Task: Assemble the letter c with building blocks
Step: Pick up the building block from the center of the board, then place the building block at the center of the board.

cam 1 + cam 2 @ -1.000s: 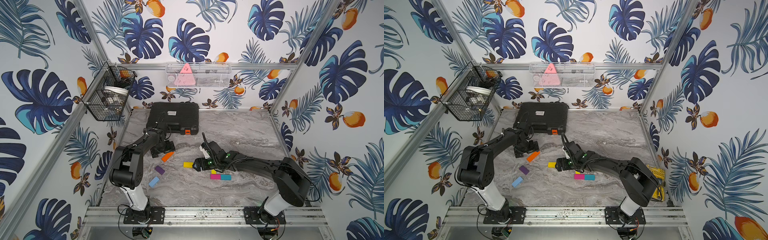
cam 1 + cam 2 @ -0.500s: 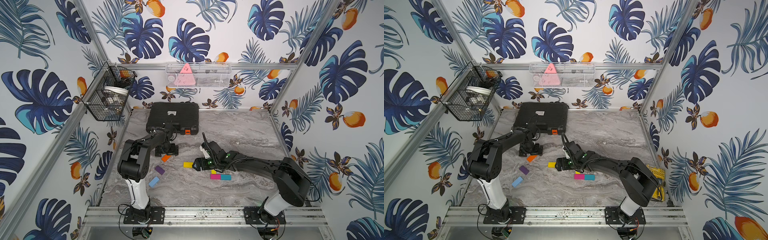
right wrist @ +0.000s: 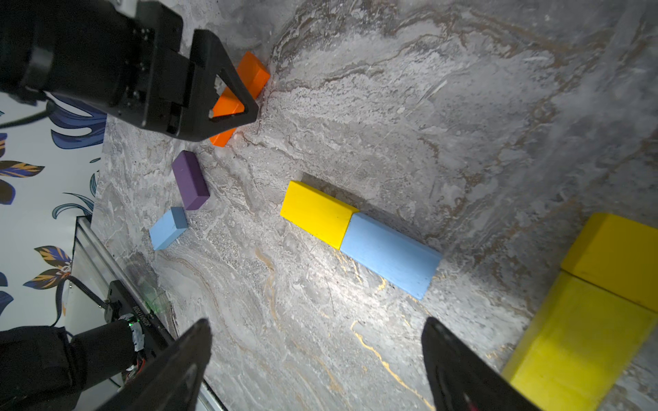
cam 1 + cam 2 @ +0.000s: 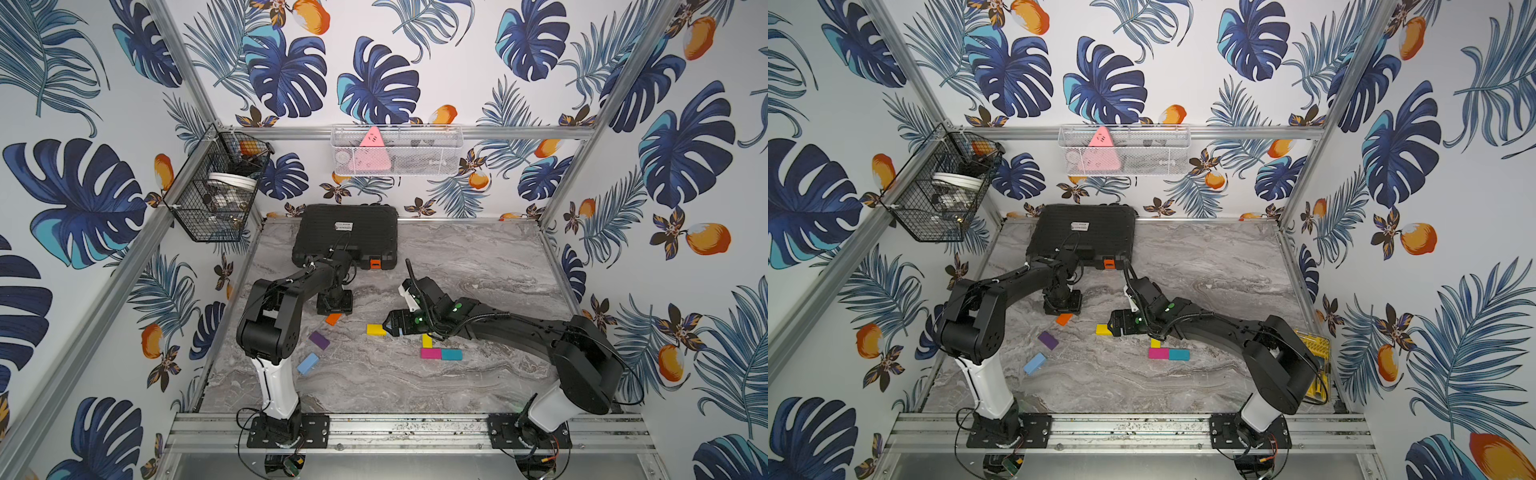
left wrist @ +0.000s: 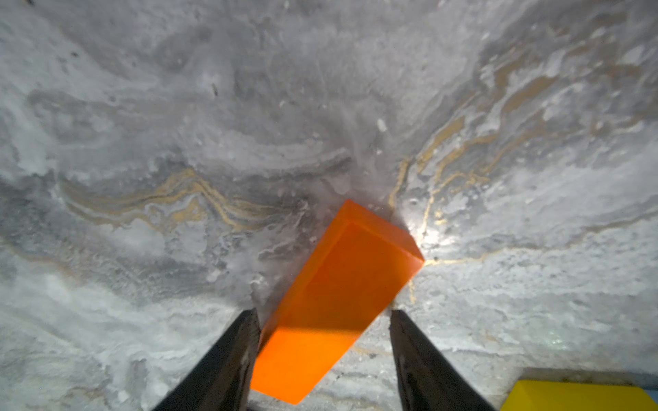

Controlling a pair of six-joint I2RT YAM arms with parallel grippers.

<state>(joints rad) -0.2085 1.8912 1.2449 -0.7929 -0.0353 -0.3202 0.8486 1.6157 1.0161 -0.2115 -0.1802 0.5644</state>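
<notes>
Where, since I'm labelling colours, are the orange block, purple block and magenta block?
orange block (image 5: 340,288): left wrist view, top face.
purple block (image 4: 319,340): in a top view, top face.
magenta block (image 4: 430,353): in a top view, top face.

- My left gripper (image 4: 1064,311) points down over the far end of the orange block (image 4: 1064,319); its jaws are visible on either side of it.
- My right gripper (image 4: 1113,325) sits low beside the yellow block (image 4: 1102,330).
- The magenta block (image 4: 1158,353) and the teal block (image 4: 1179,354) touch end to end, with a smaller yellow piece (image 4: 1155,343) just behind the magenta one.
- The purple block (image 4: 1048,340) and the light blue block (image 4: 1035,363) lie apart on the tabletop (image 4: 1204,266) near my left arm.
</notes>
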